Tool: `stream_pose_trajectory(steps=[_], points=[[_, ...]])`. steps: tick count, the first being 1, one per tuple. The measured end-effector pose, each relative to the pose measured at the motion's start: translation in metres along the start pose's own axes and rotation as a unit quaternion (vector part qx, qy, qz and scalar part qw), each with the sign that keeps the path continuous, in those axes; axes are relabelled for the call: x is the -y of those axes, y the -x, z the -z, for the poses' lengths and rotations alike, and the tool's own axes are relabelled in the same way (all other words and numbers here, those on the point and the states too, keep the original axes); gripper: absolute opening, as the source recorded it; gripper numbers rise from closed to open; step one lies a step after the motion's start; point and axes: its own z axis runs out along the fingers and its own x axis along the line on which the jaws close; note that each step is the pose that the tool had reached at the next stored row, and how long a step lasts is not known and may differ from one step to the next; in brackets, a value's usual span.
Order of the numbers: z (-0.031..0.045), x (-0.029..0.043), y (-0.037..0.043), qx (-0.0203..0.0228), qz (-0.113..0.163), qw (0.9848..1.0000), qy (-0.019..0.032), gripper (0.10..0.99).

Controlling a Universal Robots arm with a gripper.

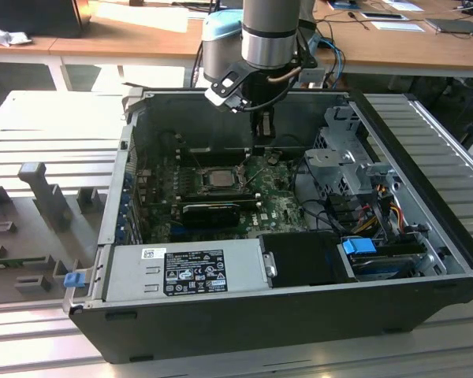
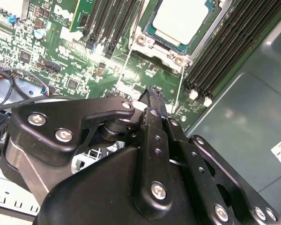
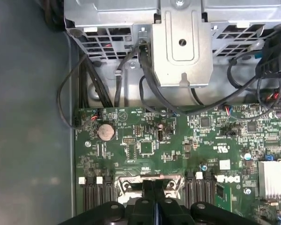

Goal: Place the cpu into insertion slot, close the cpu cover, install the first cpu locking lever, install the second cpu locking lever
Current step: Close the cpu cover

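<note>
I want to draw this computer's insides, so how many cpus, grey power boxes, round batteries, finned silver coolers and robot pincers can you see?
cpu: 1
grey power supply box: 1
round coin battery: 1
finned silver cooler: 1
pincer: 1
Total: 5

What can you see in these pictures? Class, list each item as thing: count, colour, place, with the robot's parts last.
case: one, black, open, on the table
table: one, grey, under the case
board: one, green, inside the case
cpu: one, silvery, mid-board
power supply: one, grey, inside the case's near wall
drive cage: one, silver, the exterior view's right
coin cell: one, silver, on the board
arm: one, grey, above the case
gripper: one, black, shut, over the board beside the cpu
</note>
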Motion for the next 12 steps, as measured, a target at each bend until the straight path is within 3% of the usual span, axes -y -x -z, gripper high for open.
stream_pose_trajectory(steps=[7, 12], points=[[-0.0007, -0.0143, -0.0005, 0.0001, 0.000, 1.0000, -0.0015, 0.106], [-0.0009, -0.0188, -0.0007, 0.0001, 0.000, 1.0000, -0.0020, 0.106]])
